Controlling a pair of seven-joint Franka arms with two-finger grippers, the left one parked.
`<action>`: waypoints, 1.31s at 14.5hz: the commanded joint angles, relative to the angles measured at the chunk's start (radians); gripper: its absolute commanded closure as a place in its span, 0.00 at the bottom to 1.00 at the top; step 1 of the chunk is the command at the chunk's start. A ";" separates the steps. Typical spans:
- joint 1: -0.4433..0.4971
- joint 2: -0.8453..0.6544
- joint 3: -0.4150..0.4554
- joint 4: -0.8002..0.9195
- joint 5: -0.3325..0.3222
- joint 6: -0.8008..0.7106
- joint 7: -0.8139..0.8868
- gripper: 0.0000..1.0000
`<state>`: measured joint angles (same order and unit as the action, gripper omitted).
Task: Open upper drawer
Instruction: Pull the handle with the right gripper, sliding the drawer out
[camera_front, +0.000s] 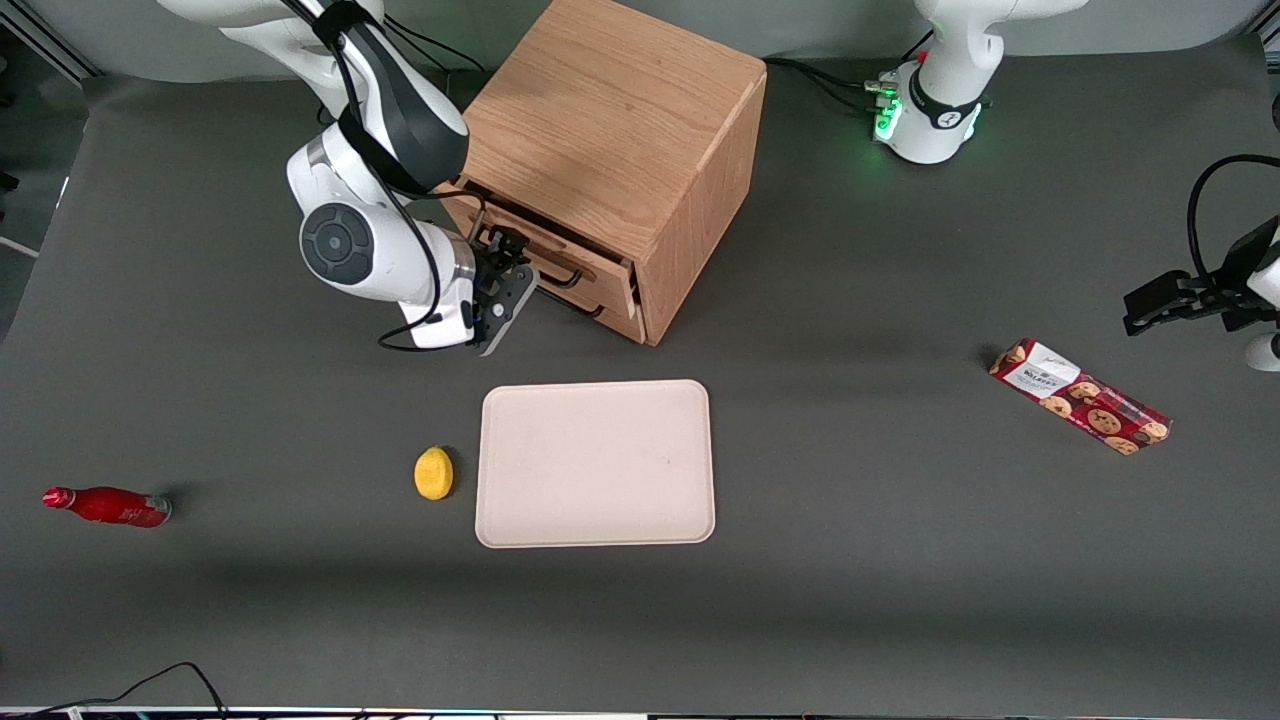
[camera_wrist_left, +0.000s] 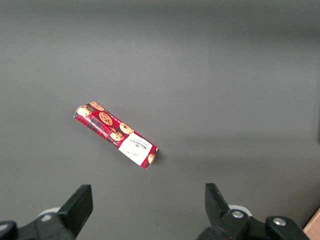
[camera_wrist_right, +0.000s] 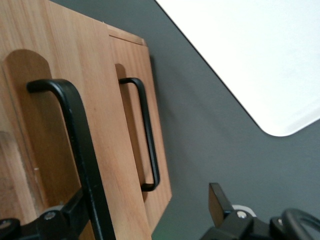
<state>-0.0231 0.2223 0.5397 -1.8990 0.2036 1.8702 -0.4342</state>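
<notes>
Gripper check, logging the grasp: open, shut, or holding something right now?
Gripper: open at the upper drawer, fingers straddling its bar handle, not clamped.

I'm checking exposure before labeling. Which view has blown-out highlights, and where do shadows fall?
Right wrist view: the tray is washed out to plain white, while the pincer by the upper drawer handle stays readable. Front view: soft shadows beside the cabinet and lemon; no glare.

Front view overhead, wide—right wrist close on cabinet (camera_front: 610, 150).
</notes>
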 joint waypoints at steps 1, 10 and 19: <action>-0.001 0.043 -0.015 0.044 -0.027 0.004 -0.021 0.00; 0.000 0.114 -0.101 0.127 -0.065 0.001 -0.092 0.00; 0.000 0.198 -0.148 0.256 -0.105 -0.009 -0.123 0.00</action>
<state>-0.0257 0.3866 0.3989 -1.6985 0.1168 1.8784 -0.5300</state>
